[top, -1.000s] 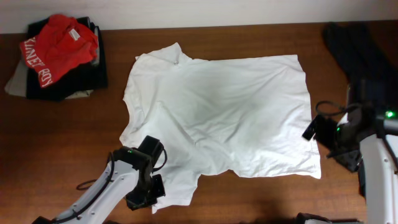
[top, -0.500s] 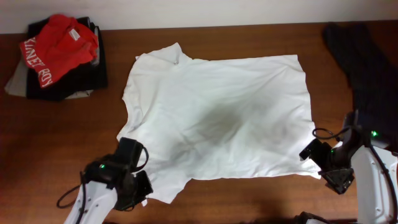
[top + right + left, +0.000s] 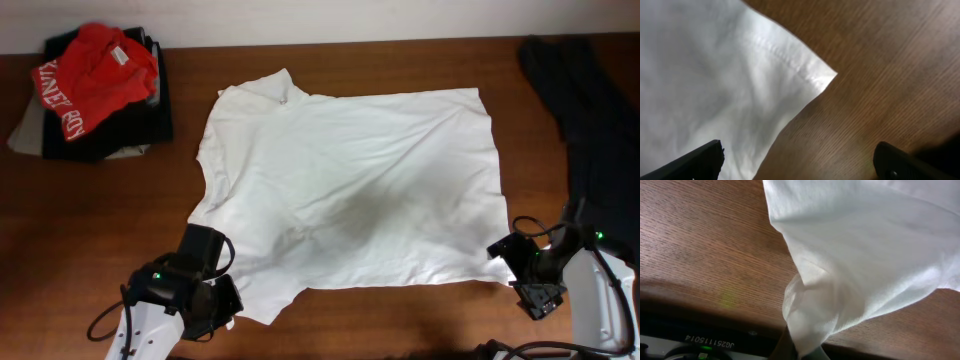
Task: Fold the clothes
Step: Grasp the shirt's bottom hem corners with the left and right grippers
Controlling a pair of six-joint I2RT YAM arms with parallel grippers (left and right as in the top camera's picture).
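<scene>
A white T-shirt [image 3: 350,190] lies spread, plain side up, across the middle of the brown wooden tabletop [image 3: 120,230], its hem toward the right. The left end effector [image 3: 215,312] is pressed together on the sleeve at the shirt's near-left corner, the cloth bunched and raised off the wood. The right end effector [image 3: 527,280] stands spread wide just beside the near-right hem corner [image 3: 822,80], gripping nothing. A red shirt [image 3: 95,75] tops a dark pile [image 3: 110,135] at far left. A dark garment [image 3: 590,110] lies at far right.
</scene>
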